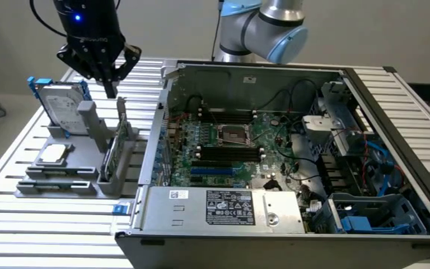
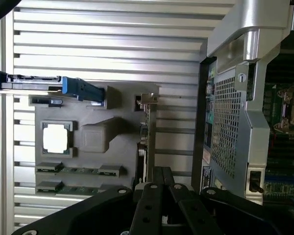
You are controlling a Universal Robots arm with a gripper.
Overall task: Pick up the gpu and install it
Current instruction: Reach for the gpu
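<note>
Clerk: Surface: slatted metal table point(image 1: 43, 224) against a plain grey wall. What stands on it?

Checker: Item one, a grey holder point(image 1: 58, 182) toward the exterior view's left. Item two, an open computer case point(image 1: 200, 207) just beside it, lid off, with the motherboard point(image 1: 230, 140) exposed.

Clerk: Contents of the holder?

Checker: A hard drive point(image 1: 60, 106) in a blue frame, standing on edge. A silver square module point(image 1: 54, 154) lying flat. Two memory sticks point(image 2: 78, 170) in their grooves. The gpu point(image 1: 116, 147) stands upright in the slot nearest the case, with its metal bracket end up.

Clerk: The arm?

Checker: The black gripper point(image 1: 110, 89) hangs directly over the gpu's top end. Its fingers are pressed together with nothing between them. Whether the tips touch the bracket cannot be told. In the wrist view the gpu point(image 2: 143, 142) shows edge-on, running under the gripper point(image 2: 159, 172).
</note>
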